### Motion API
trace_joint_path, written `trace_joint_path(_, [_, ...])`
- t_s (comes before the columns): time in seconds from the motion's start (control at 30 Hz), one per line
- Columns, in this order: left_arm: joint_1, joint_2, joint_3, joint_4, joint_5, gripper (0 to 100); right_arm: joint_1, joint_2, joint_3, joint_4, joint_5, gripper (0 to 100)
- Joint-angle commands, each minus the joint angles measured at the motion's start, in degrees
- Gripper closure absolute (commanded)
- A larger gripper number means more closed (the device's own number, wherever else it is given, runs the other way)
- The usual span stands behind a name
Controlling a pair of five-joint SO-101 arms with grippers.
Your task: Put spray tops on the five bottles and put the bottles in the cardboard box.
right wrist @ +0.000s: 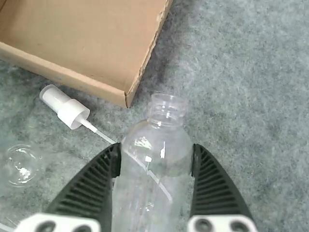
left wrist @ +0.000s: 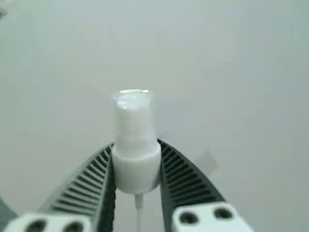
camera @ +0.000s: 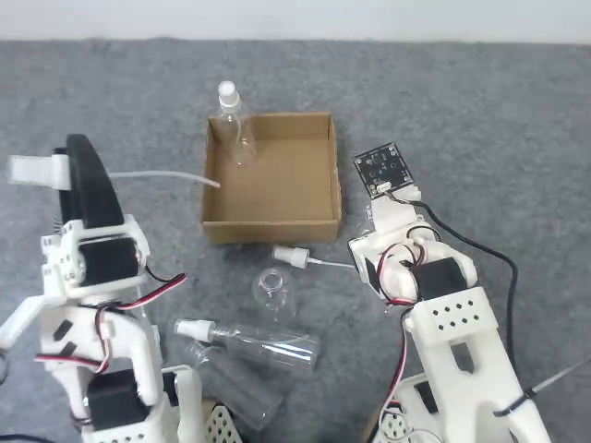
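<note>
Grey felt covers the counter [camera: 480,111] around the cardboard box [camera: 270,220]. I have the left gripper [left wrist: 136,147] clenched on a spray top [left wrist: 133,116] and the right gripper [right wrist: 155,153] grasping an uncapped bottle [right wrist: 166,111] near the box's corner. One capped bottle [camera: 235,134] sits inside the box, and a loose spray top [camera: 294,256] lies just outside it.

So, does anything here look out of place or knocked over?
Somewhat: a loose spray top lies on the carpet before the cardboard box, a capped bottle lies on its side nearby, and the boxed bottle pokes its top over the rim.
</note>
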Motion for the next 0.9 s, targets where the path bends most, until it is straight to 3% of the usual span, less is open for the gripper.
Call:
trace_joint_path(0.0, [0.26,-0.35,-0.75,-5.71,3.08,99,0.57,-1.98,-0.97,-1.45,1.23,94.1])
trace_joint_path(0.2, [0.18,-0.44,-0.22,-4.13,9.76,99,0.48,-1.98,-1.32,-1.89,1.23,94.3])
trace_joint_path(0.5, [0.18,-0.44,-0.04,-2.02,15.47,99,0.57,-1.98,-0.97,-10.59,1.23,94.4])
trace_joint_path(0.87, [-0.09,-0.44,5.41,-2.2,16.0,99,-2.15,-2.07,-0.26,-14.02,1.32,94.0])
